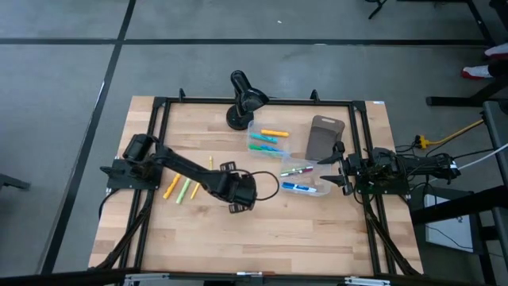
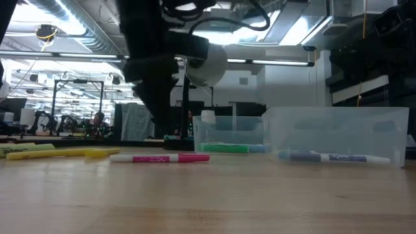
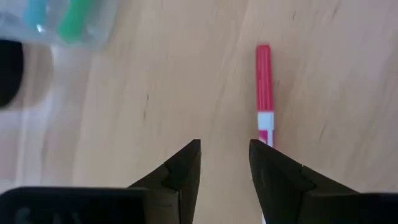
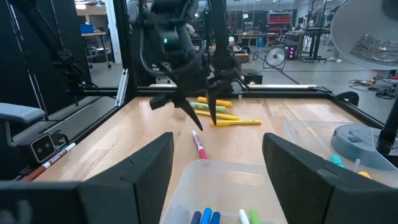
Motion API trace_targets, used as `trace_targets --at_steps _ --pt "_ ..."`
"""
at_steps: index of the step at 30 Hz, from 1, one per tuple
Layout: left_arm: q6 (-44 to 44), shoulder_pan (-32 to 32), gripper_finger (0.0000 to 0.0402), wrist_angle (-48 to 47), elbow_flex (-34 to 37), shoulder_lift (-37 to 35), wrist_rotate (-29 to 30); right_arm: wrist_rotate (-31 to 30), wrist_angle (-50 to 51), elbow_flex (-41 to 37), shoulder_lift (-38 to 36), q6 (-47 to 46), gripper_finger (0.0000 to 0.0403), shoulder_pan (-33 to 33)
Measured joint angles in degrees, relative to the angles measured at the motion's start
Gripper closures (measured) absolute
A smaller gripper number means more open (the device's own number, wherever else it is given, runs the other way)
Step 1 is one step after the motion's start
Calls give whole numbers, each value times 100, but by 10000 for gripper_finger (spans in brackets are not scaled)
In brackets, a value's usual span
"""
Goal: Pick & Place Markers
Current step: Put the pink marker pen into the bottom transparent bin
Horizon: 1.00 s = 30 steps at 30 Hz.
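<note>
A pink marker [image 3: 263, 87] lies flat on the wooden table, also seen in the low view [image 2: 159, 158] and the right wrist view [image 4: 198, 145]. My left gripper [image 3: 224, 149] hangs open just above it, pointing steeply down. The marker runs beside and under one finger [image 3: 273, 174], not between the two. Yellow, orange and green markers [image 1: 182, 189] lie on the table to the left of that gripper [image 1: 238, 192]. My right gripper [image 4: 217, 180] waits open at the table's right edge, level, behind a clear bin [image 4: 230, 171].
Two clear bins stand right of centre. The far one [image 1: 266, 139] holds orange, green and blue markers; the near one [image 1: 303, 181] holds green, pink and blue ones. A grey-brown tray [image 1: 324, 137] and a black lamp-like stand [image 1: 242, 99] sit farther back. Black frame rails border the table.
</note>
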<state>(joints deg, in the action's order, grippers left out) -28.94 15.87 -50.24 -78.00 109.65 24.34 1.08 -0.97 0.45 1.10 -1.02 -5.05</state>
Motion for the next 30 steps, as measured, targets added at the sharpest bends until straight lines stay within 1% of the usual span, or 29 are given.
trace_targets --at_steps 4,11,14,17,19,26,30 --pt "-191 32 271 177 307 2 -88 0 1 0 0 0 159 1" --pt "-188 -23 266 1413 829 1 -197 0 1 0 0 0 159 -1" --pt "-183 -112 257 1510 929 2 -399 0 0 0 2 0 159 1" --pt "81 -178 245 1558 929 2 -634 0 1 0 0 0 159 -1" --pt "237 -193 238 1615 929 2 -674 0 1 0 0 0 159 0" --pt "305 -301 220 1569 929 -19 -556 0 0 0 0 0 159 1" --pt "186 -301 221 1443 927 -256 -43 1 1 0 0 0 159 0"
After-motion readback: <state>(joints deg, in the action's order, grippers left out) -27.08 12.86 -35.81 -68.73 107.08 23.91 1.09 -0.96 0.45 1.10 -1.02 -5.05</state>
